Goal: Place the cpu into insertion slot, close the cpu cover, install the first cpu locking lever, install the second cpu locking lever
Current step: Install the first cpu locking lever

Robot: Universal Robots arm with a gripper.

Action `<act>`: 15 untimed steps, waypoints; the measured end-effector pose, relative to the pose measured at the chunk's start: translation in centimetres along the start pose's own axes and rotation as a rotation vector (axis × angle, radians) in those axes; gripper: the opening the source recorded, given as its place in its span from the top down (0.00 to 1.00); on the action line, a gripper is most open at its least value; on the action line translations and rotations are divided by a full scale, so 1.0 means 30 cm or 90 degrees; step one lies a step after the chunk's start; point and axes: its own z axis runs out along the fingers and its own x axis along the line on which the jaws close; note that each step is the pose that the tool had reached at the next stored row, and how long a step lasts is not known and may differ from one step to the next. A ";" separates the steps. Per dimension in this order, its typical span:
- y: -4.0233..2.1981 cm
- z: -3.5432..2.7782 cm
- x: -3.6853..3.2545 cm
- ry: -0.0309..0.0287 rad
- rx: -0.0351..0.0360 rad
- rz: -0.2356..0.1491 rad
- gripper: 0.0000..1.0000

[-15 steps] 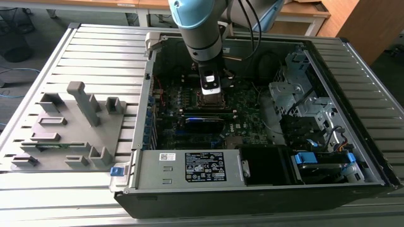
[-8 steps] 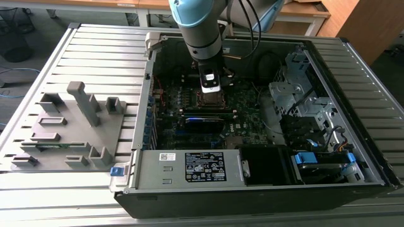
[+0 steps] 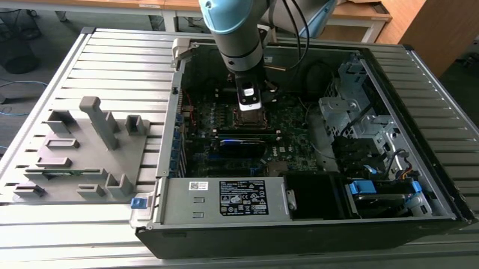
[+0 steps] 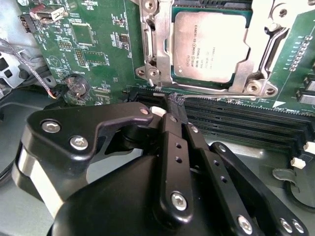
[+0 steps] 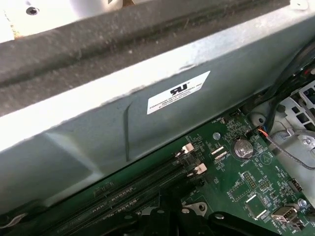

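Exterior view, left to right: you have a grey fixture tray (image 3: 82, 162) on the slatted bench (image 3: 45, 67). Just beside it, toward the exterior view's right, stands the open computer case (image 3: 299, 238), with the power supply (image 3: 187, 204) at its near edge. The arm (image 3: 235, 33) comes down into the case, and your end effector (image 3: 250, 111) sits over the insertion slot (image 3: 239, 118) on the motherboard. The metal drive cage (image 3: 351, 106) is further to the exterior view's right.

Second wrist view: the coin cell (image 4: 76, 86) is well apart from the socket. Your end effector (image 4: 175, 104) has its 2 fingertips pressed together, pinching the end of a thin wire locking lever (image 4: 216, 92). That lever runs along 1 edge of the socket, next to the memory slots (image 4: 236, 118). The cpu (image 4: 209, 46) is seated in the insertion slot, grey top up. The cpu cover (image 4: 147, 44) lies flat around it, with the chip showing through its cut-out.
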 end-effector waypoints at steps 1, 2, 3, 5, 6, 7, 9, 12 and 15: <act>0.000 0.000 0.000 -0.0001 0.0000 0.000 0.89; 0.000 0.000 0.000 -0.0001 -0.0002 0.000 0.89; 0.000 0.000 0.000 -0.0003 -0.0003 0.000 0.89; -0.001 0.000 0.001 -0.0017 -0.0016 0.000 0.89; -0.001 0.001 0.001 -0.0028 -0.0025 -0.001 0.89; -0.001 0.001 0.001 -0.0037 -0.0035 -0.001 0.89; -0.001 0.001 0.001 -0.0057 -0.0053 -0.002 0.89; -0.003 0.001 0.004 -0.0069 -0.0061 -0.002 0.89; -0.007 -0.001 0.011 -0.0077 -0.0065 -0.002 0.89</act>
